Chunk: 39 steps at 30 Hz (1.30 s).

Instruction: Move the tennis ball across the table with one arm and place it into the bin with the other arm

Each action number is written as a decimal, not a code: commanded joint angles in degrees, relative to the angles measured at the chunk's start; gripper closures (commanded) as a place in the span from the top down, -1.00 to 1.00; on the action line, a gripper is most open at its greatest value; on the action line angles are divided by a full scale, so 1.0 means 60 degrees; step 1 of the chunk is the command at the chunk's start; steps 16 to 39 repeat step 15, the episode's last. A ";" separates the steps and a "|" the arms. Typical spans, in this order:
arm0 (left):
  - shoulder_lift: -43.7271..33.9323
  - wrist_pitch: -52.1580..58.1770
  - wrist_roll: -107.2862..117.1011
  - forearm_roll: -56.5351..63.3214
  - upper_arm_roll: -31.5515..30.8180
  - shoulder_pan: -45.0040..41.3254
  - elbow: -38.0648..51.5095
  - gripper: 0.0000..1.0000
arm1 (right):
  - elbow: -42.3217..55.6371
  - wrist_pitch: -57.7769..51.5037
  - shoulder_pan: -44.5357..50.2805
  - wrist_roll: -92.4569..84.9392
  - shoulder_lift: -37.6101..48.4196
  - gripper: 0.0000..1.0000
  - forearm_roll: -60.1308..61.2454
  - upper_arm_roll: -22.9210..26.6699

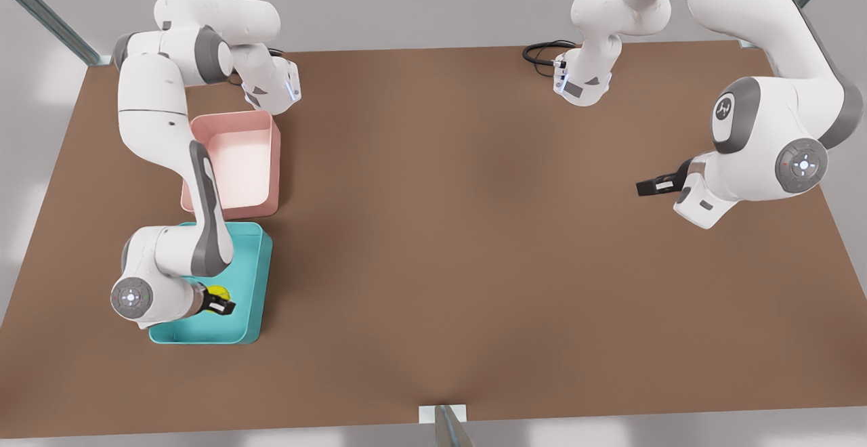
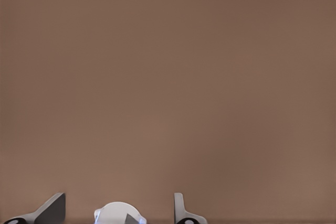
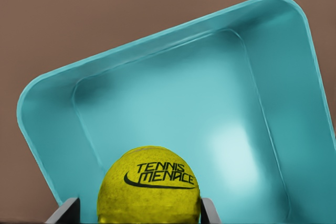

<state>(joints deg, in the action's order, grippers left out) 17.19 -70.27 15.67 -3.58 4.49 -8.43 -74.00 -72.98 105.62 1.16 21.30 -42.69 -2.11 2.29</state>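
Now the right gripper hangs over the bin, jaws open around the tennis ball for the drop; the left gripper waits above the tabletop, jaws spread, empty.

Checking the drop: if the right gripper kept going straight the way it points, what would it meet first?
Most likely the floor of the teal plastic bin: the right gripper, open around the yellow-green tennis ball, points down into it, though depth is unclear.

A simulated robot test cell is shown. A brown table is framed by grey metal struts and plain grey surroundings, with two white arms mounted above it.
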 commanded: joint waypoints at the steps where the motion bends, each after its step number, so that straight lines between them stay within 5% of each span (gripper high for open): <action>1: -0.0008 0.0007 0.0099 -0.0004 -0.0002 0.0000 0.0000 1.00 | -0.0010 -0.0465 -0.0017 -0.4312 0.0025 1.00 0.0015 -0.0001; 7: -0.0008 0.0036 0.0099 -0.0004 -0.0002 0.0000 0.0014 1.00 | 0.0297 -0.4257 0.0057 -0.2967 0.2484 1.00 -0.0131 0.0058; 12: -0.0008 0.0036 0.0099 0.0011 -0.0002 0.0000 0.0000 1.00 | -0.1137 -0.4552 -0.0808 -0.3096 0.5562 1.00 -0.0380 -0.0733; 39: -0.0008 0.0036 0.0113 0.0011 -0.0002 0.0000 0.0000 1.00 | -0.1269 -0.4552 -0.0808 -0.3111 0.5650 1.00 -0.0380 -0.0748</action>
